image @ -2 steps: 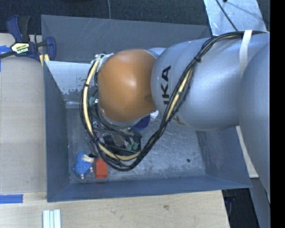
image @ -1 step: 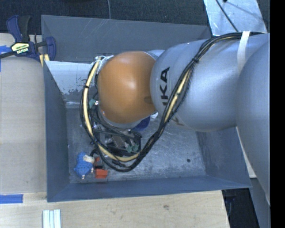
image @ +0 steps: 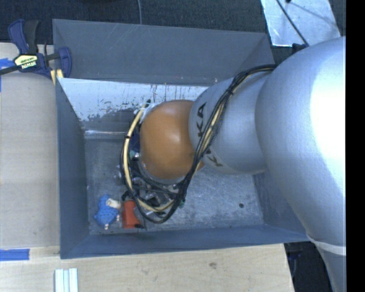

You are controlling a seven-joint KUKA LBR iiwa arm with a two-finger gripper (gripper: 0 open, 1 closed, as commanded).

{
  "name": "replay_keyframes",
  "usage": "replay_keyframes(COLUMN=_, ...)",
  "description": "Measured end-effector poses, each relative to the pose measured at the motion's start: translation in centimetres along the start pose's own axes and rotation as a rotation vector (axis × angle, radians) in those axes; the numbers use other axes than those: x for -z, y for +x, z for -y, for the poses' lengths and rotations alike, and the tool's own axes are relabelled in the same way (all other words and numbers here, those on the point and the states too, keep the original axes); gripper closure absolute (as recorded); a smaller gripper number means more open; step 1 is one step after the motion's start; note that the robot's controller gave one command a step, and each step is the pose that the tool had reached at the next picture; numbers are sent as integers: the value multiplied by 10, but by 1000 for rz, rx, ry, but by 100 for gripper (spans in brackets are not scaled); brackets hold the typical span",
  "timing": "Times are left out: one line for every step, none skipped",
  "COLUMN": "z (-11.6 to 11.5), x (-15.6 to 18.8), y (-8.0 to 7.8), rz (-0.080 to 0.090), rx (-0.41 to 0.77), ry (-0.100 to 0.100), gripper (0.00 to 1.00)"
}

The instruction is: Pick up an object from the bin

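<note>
Risk: the red block [image: 130,215] and the blue lumpy thing [image: 103,212] just left of it lie touching, against the near wall of the bin [image: 70,163] (a tight corner). A grasp may snag both or jam.
Hand: the hand [image: 147,199] sits low, just right of the red block, under cables [image: 129,163]. Whether it is spread or pressed together, I cannot tell, and nothing is seen held.

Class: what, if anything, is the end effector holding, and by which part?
Cannot be told: the end effector sits low beside a red object and a blue object, any hold hidden.
</note>
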State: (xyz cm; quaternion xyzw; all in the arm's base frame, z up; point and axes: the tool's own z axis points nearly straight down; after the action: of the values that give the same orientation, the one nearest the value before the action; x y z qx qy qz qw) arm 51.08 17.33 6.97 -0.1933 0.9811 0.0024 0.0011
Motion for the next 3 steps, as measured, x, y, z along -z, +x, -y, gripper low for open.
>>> replay_keyframes(z=0, x=4, y=-3, rz=9, rx=-1, ry=1, gripper=100)
replay_keyframes(z=3, x=5, y=-6, rz=22, rx=-5, ry=5, gripper=0)
replay_keyframes(z=1, x=4, y=-2, rz=11, rx=-2, ry=2, gripper=100)
